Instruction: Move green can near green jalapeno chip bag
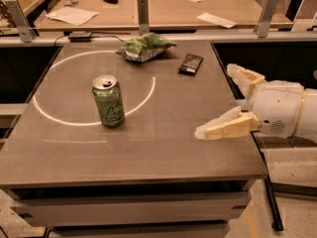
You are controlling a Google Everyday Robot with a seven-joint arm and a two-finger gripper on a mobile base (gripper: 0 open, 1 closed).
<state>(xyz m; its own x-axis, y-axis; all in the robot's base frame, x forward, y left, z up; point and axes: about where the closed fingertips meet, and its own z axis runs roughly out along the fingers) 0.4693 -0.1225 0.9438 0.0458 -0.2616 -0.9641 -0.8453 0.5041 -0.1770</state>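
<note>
The pincer [218, 101] hung spread wide over the surface's [163, 148] right edge; the upright green can [109, 103] stood well apart, leftward.

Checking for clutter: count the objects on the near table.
3: the green can left of centre, the green jalapeno chip bag at the far edge, a black packet to its right. The gripper hovers open at the table's right edge.
</note>
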